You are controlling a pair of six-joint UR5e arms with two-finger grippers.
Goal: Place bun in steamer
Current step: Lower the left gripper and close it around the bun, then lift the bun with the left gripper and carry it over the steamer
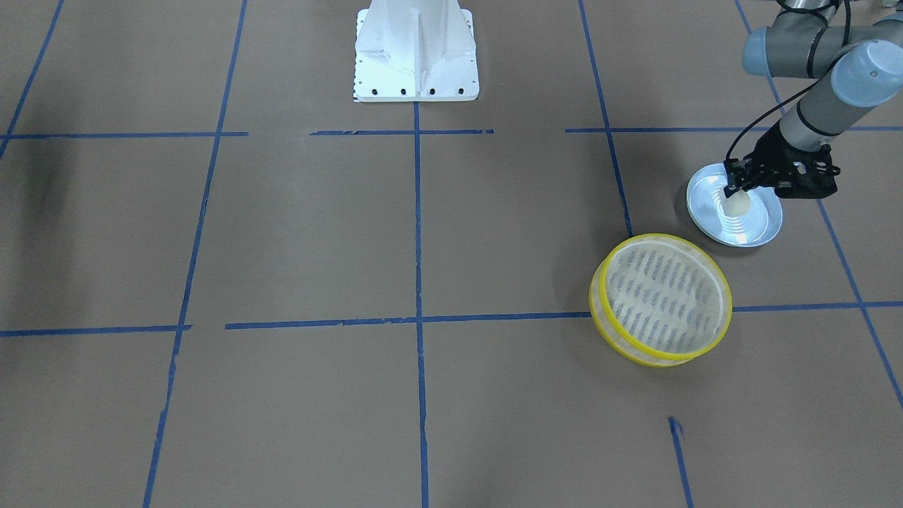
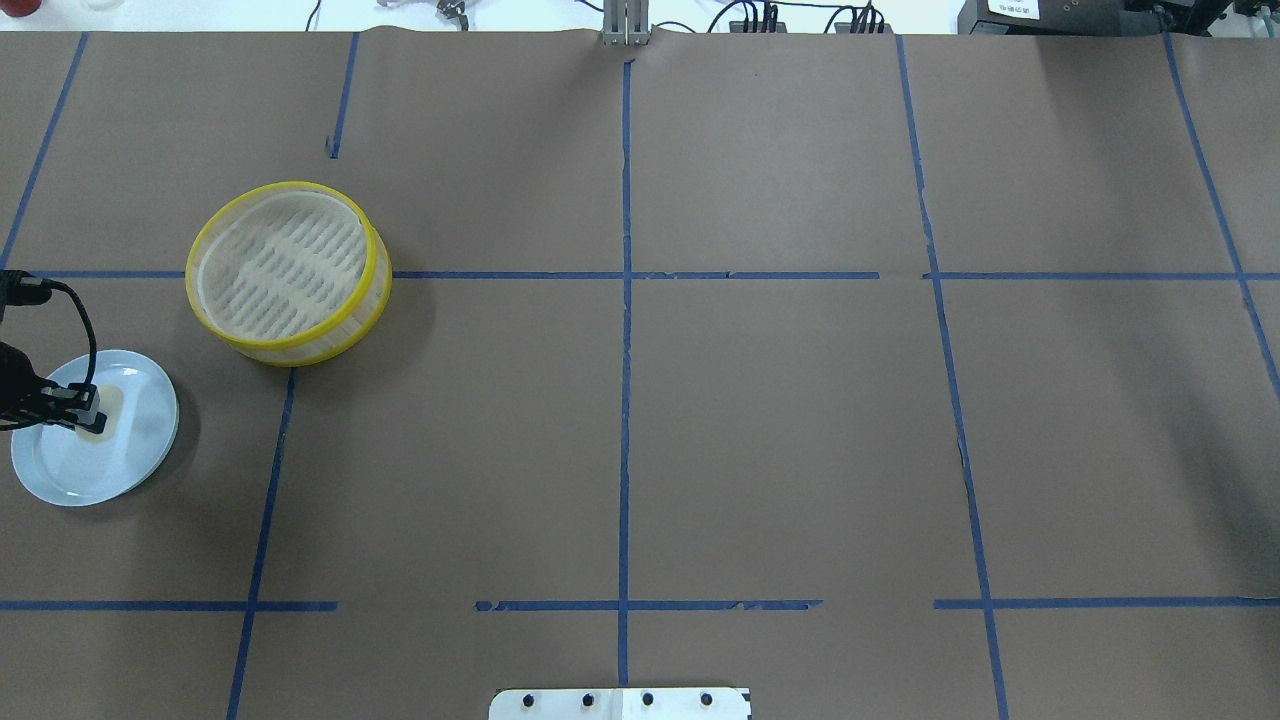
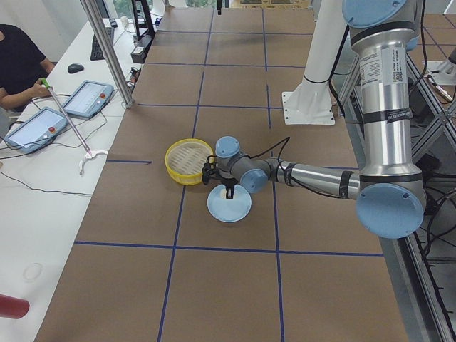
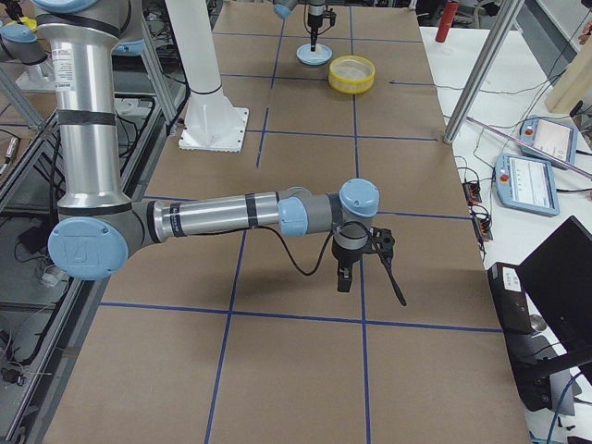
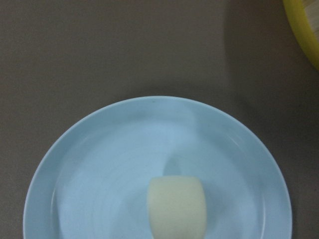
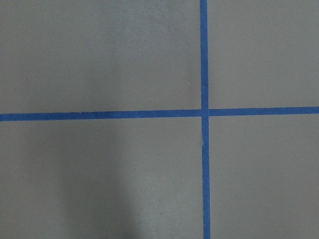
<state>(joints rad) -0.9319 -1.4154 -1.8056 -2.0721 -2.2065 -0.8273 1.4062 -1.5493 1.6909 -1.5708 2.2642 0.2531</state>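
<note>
The bun [image 1: 738,204] is a small cream-white lump held just above the pale blue plate [image 1: 748,227]. In the left wrist view the bun [image 5: 177,206] shows low over the middle of the plate [image 5: 99,164]. My left gripper [image 1: 737,189] is down over the plate with its fingers on either side of the bun [image 2: 110,410], and it is closed on it. The yellow-rimmed steamer [image 1: 663,300] stands empty beside the plate, and its rim [image 5: 304,25] shows at the wrist view's top right. My right gripper [image 4: 344,277] hangs over bare table far from them; I cannot tell whether it is open or shut.
The robot's white base [image 1: 416,53] stands at the table's middle edge. Blue tape lines cross the brown table. In the left side view a metal pole [image 3: 107,50] and an operator's tablets [image 3: 85,98] stand beyond the steamer [image 3: 189,160].
</note>
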